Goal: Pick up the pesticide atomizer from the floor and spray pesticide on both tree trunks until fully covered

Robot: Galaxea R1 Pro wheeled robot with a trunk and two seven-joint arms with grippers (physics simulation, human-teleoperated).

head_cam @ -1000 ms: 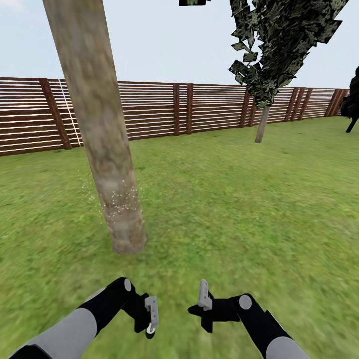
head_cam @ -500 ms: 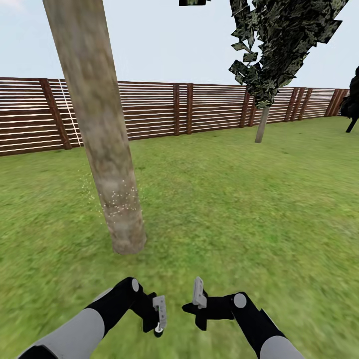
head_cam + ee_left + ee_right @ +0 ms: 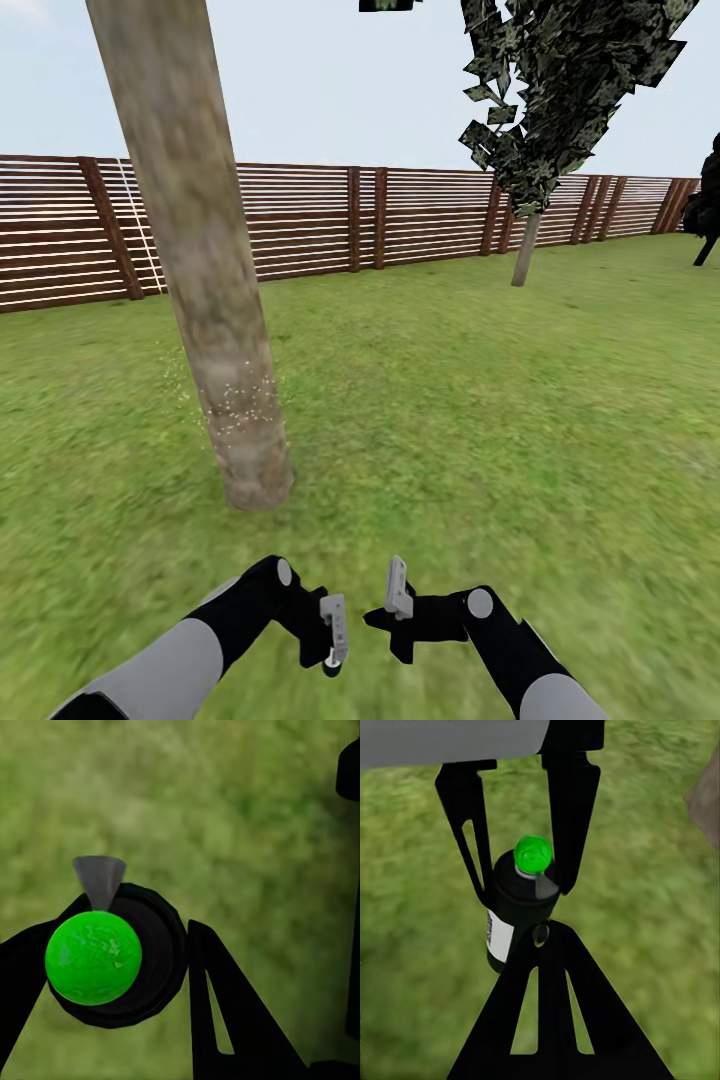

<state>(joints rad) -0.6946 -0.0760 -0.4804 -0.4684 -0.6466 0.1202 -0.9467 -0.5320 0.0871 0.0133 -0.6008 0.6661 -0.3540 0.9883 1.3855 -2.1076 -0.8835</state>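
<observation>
The pesticide atomizer [image 3: 514,915] is a dark bottle with a white label and a bright green top [image 3: 94,956]. My left gripper [image 3: 521,881] is shut on it, one black finger on each side, low over the grass [image 3: 450,420]. In the head view the left gripper [image 3: 333,640] sits at the bottom centre, close to my right gripper [image 3: 397,590]. The right gripper [image 3: 544,934] has its fingers together and empty, its tip right by the bottle. A thick pale mottled tree trunk [image 3: 200,260] rises just ahead on the left, with pale speckles low on it.
A red-brown slatted fence [image 3: 420,215] runs across the back of the lawn. A second tree with a pale trunk [image 3: 525,250] and a dark leafy crown stands near the fence at right. A black tree [image 3: 708,215] is at the far right edge.
My left arm has swung right with the atomizer, closing the gap to the right gripper. The right gripper has shifted slightly left. The view itself has not moved.
</observation>
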